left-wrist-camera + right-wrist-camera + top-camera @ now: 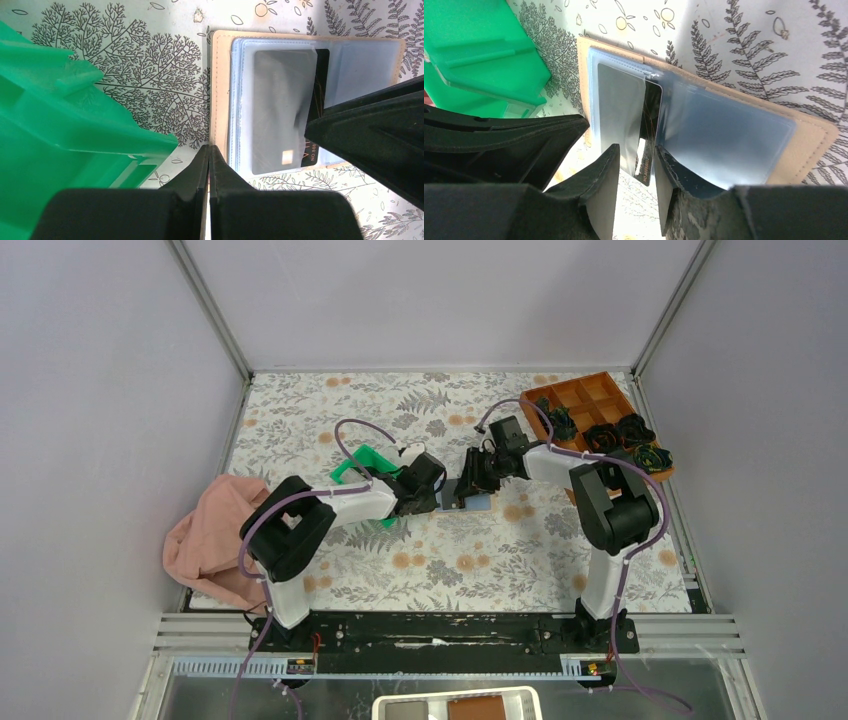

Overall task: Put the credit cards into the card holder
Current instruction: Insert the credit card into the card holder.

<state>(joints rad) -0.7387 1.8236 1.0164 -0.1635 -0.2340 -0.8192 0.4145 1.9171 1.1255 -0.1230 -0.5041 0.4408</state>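
Note:
The card holder lies open on the floral table, tan rim round blue-grey clear pockets. One dark credit card sits mostly inside the left pocket, its right strip and lower corner sticking out. My left gripper is shut, its tips pinching the holder's left tan edge. My right gripper is open, its fingers standing either side of the card's protruding end, with a gap showing. In the top view both grippers meet over the holder.
A green plastic tray lies just left of the holder, close to the left gripper. An orange-brown compartment box with dark rosette lumps stands at the back right. A pink cloth is bunched at the table's left edge.

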